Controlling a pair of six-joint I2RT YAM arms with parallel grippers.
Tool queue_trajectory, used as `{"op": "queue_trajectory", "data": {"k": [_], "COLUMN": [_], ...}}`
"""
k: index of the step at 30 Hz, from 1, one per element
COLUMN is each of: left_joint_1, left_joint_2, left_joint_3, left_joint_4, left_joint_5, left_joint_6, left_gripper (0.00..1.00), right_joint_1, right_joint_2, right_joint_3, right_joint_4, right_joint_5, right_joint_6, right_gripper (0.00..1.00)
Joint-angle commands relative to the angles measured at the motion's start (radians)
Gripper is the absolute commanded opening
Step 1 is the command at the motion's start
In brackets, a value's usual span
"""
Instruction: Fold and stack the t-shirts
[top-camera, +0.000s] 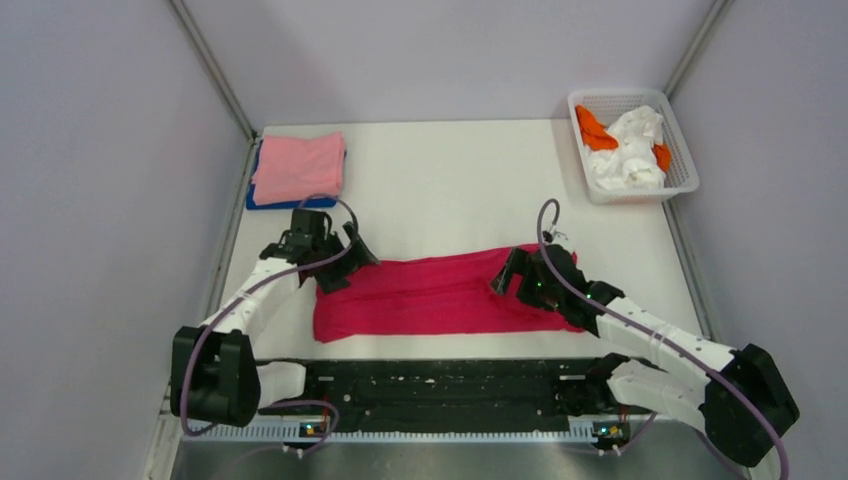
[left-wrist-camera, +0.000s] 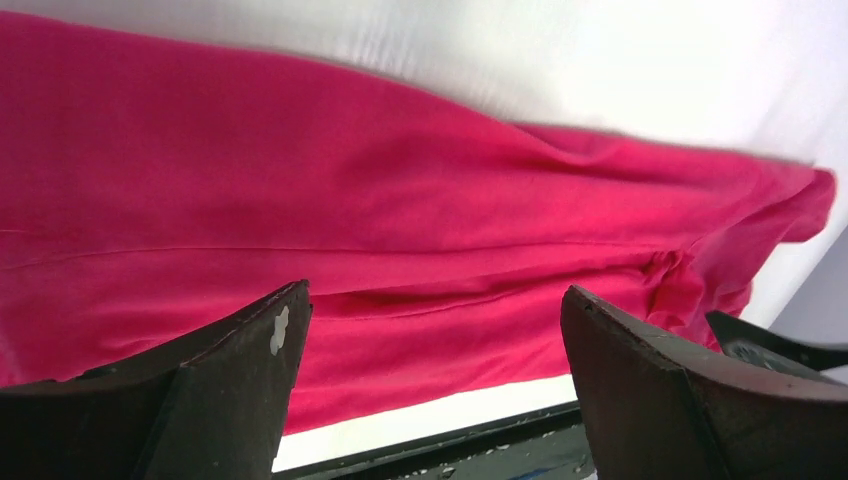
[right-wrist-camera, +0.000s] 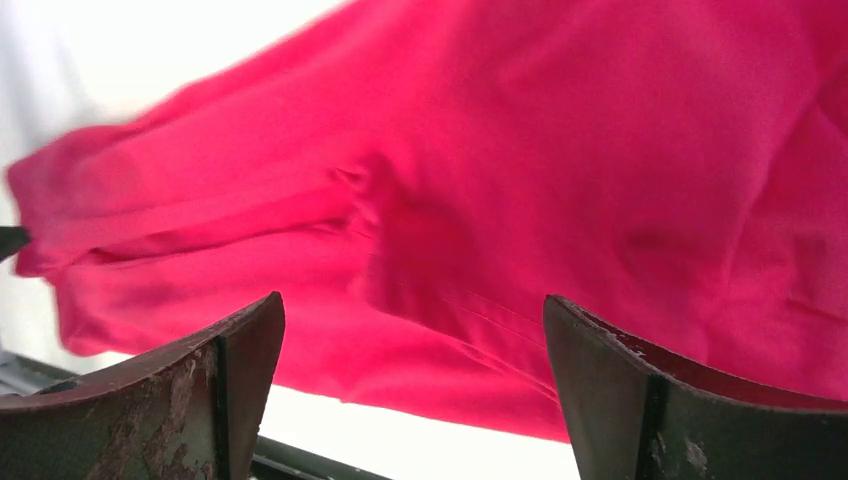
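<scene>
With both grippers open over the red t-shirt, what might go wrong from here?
1. The red t-shirt is bunched into loose layers at its right end; the open right gripper may pinch only the top one, spoiling the fold.
2. Its near edge lies close to the front edge of the table; a pull by the left gripper might drag it off.

This was a robotics lab test cell rather than a home. A white worktop (top-camera: 450, 190) sat boxed in by plain pale wall panels (top-camera: 90, 180) held on bare metal corner posts (top-camera: 212, 65). A left arm (top-camera: 255, 295) and a right arm (top-camera: 660, 345) were bolted to a black rail (top-camera: 440, 385) at its near edge, with purple cables (top-camera: 540, 232) looping off them. A white plastic basket (top-camera: 640, 196) of crumpled cloths sat in the far right corner.
</scene>
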Motion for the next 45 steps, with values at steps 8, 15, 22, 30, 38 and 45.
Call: {"op": "queue_trajectory", "data": {"k": [8,15,22,30,38,45], "left_joint_1": [-0.064,-0.131,-0.300,-0.495,-0.721,-0.815], "left_joint_2": [0.113,0.077,0.035,-0.011,0.241,0.303], "left_joint_3": [-0.020,-0.108,-0.155,-0.184,-0.033,0.093], "left_joint_4": [-0.009,0.020,0.071,0.234,0.360,0.303], "left_joint_5": [-0.120,-0.094,-0.054,-0.161,-0.213,-0.242], "left_joint_6": [0.028,-0.002,-0.141,-0.376,-0.457,-0.416], "left_gripper": [0.98,0.98,0.98,0.99,0.99,0.99], "right_joint_1": [-0.101,-0.313,-0.378,-0.347,-0.238,-0.225], "right_joint_2": [0.157,0.394,0.839,1.340,1.737,1.709], "right_joint_3": [-0.122,0.035,0.546,1.187,1.837,1.950], "right_joint_4": [0.008,0.201,0.212,0.069,-0.180,-0.148], "right_joint_5": [0.021,-0.048,-0.132,-0.490,-0.576,-0.518], "right_joint_6": [0.125,-0.051,-0.237,-0.309,-0.311,-0.361], "right_gripper": [0.99,0.99,0.99,0.99,0.99,0.99]}}
